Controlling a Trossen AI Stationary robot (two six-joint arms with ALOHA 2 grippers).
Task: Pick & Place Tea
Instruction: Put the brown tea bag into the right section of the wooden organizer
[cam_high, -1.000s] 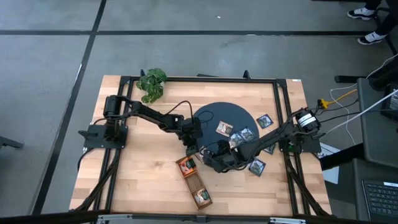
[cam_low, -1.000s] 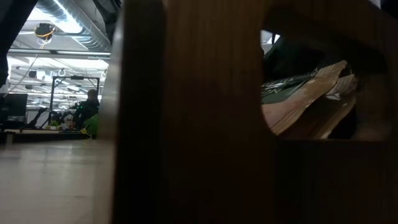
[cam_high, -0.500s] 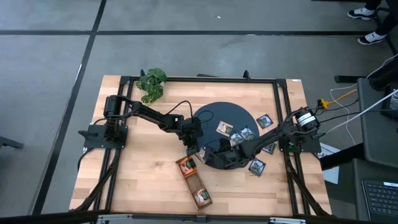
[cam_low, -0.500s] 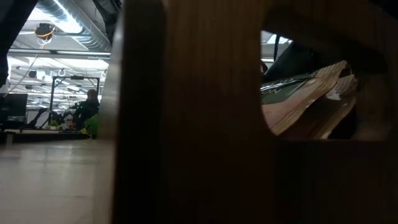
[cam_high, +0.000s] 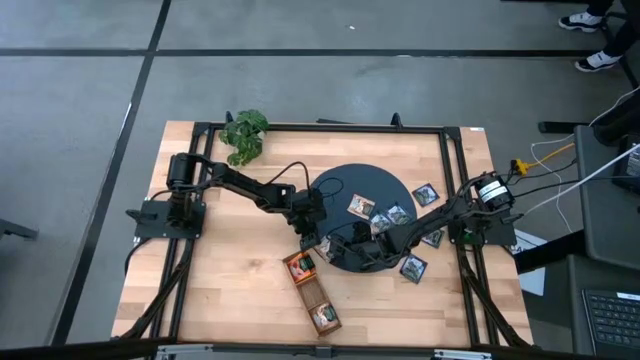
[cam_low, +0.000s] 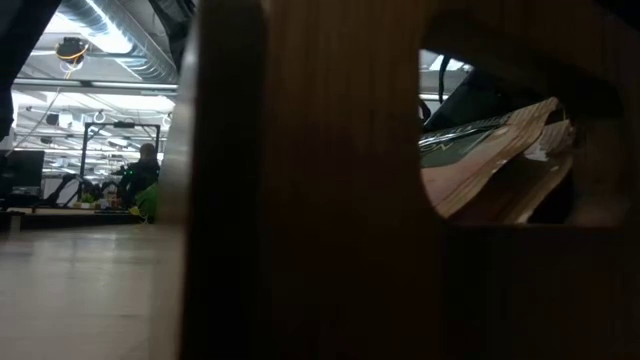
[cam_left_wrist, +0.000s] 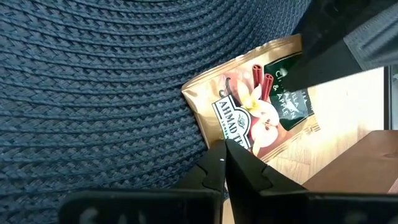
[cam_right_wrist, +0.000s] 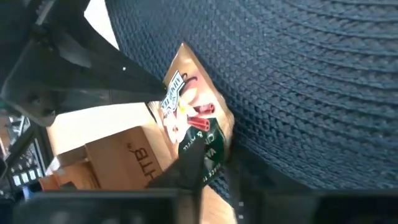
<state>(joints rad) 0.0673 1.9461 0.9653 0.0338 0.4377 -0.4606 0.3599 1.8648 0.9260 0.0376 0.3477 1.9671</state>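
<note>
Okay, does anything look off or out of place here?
Yes. The left gripper pinches one sachet and the right gripper is still closing at its opposite edge, over the round mat's rim beside the tray. Other sachets lie scattered on and beside the mat.

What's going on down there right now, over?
Left gripper shut, right still closing, on one orange sachet at mat's edge. Tray beside. Nothing blocking.

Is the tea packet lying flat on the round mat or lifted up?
Lifted: the left gripper's fingers pinch the golden packet while the right's are still closing at its opposite edge, above the dark woven mat's edge.
</note>
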